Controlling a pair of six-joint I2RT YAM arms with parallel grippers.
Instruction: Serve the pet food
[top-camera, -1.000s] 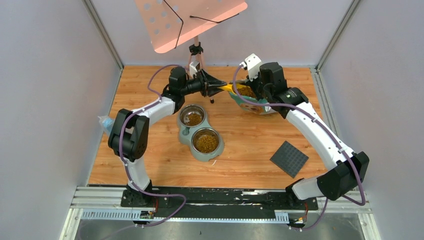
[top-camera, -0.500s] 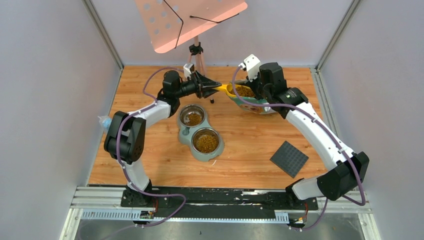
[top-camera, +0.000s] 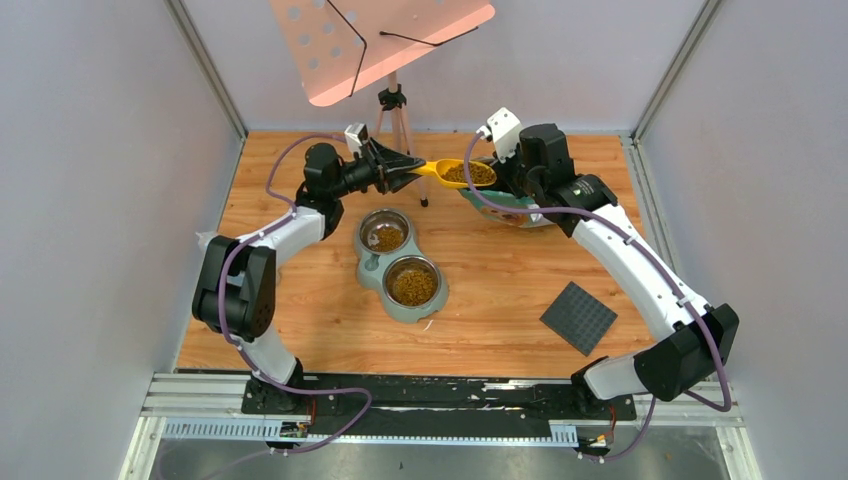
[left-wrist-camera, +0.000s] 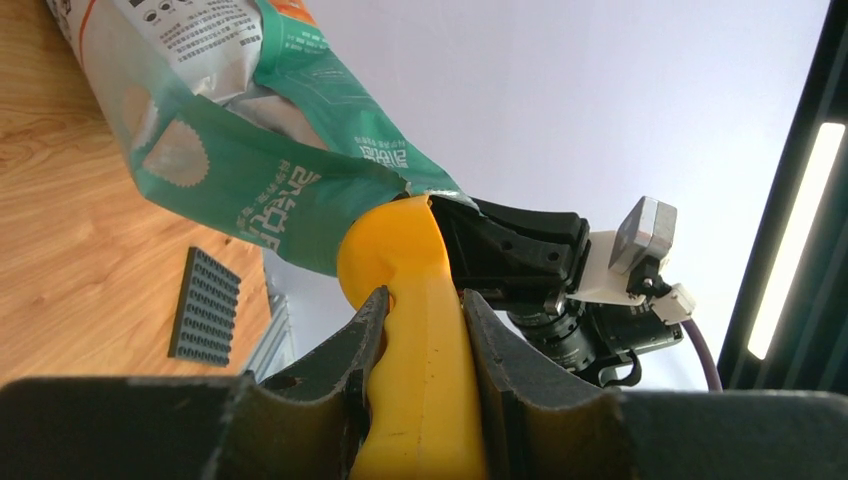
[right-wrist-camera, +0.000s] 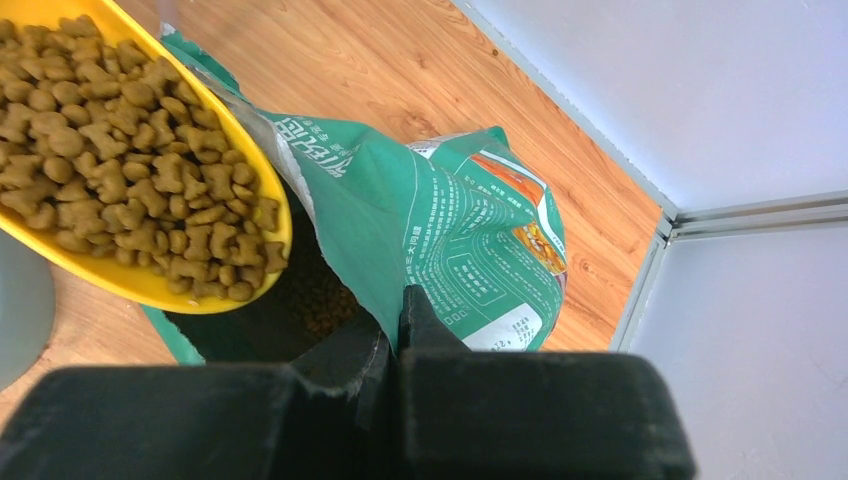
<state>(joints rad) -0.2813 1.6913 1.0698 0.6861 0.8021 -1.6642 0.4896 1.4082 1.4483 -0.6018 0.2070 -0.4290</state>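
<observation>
The pet food (top-camera: 468, 173) (right-wrist-camera: 120, 150) fills the cup of a yellow scoop (top-camera: 440, 168) (right-wrist-camera: 150, 288) held level just over the open mouth of the teal bag (top-camera: 525, 210) (right-wrist-camera: 450, 230) (left-wrist-camera: 250, 180). My left gripper (top-camera: 412, 168) (left-wrist-camera: 424, 297) is shut on the scoop's handle (left-wrist-camera: 425, 380). My right gripper (top-camera: 508, 182) (right-wrist-camera: 395, 310) is shut on the bag's rim and holds the mouth open. More kibble lies dark inside the bag. A grey double bowl (top-camera: 372, 268) near the middle has kibble (top-camera: 412, 284) in both cups.
A tripod (top-camera: 392, 110) carrying a pink perforated board (top-camera: 390, 40) stands at the back, just behind the left gripper. A black studded plate (top-camera: 578, 317) lies at the right front. Grey walls close in both sides.
The left gripper has drawn the scoop left and out of the bag, now loaded with kibble, and the left arm has swung leftward. The right arm has kept still on the bag.
</observation>
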